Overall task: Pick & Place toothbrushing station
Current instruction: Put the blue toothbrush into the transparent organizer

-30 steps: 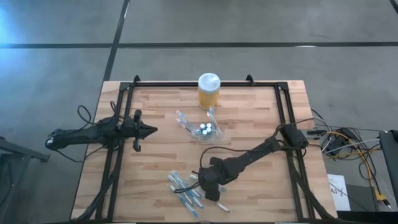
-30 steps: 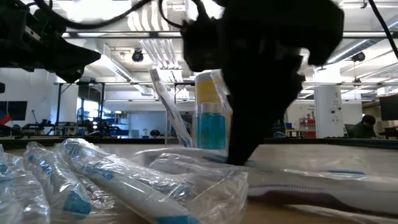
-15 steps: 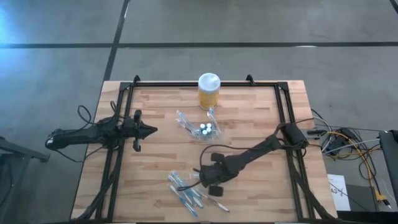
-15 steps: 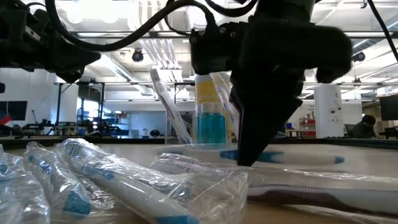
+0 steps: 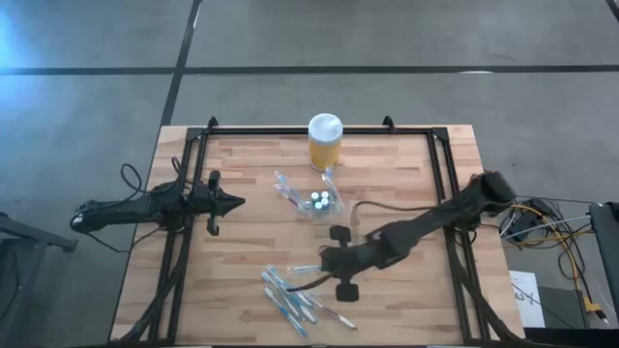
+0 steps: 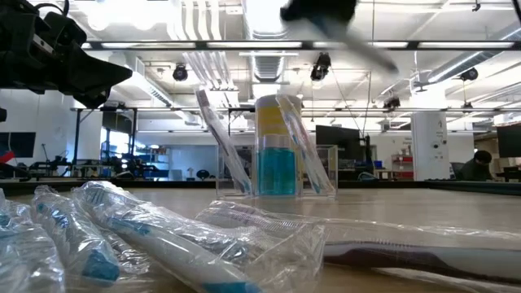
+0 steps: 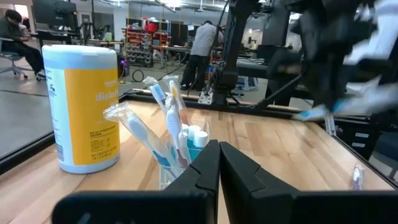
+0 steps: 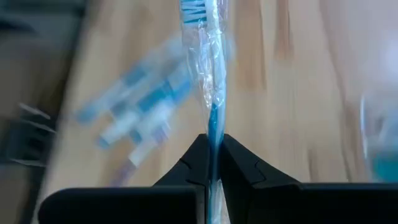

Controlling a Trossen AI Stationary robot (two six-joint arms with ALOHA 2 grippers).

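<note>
One wrapped toothbrush (image 8: 211, 74) is now pinched between the fingers of our right gripper (image 8: 211, 146), which a second ago stood spread over the pile of wrapped brushes (image 5: 290, 295) near the table's (image 5: 242, 242) front edge and has since clamped and lifted. In the overhead view it sits between that pile and the clear holder (image 5: 319, 201). The holder stands near the table's middle, toward the back edge, just in front of the yellow jar (image 5: 325, 141), with a few brushes already in it. We judge the pick done; carrying to the holder comes next. Our left gripper (image 5: 232, 202) waits pressed together by the left edge.
</note>
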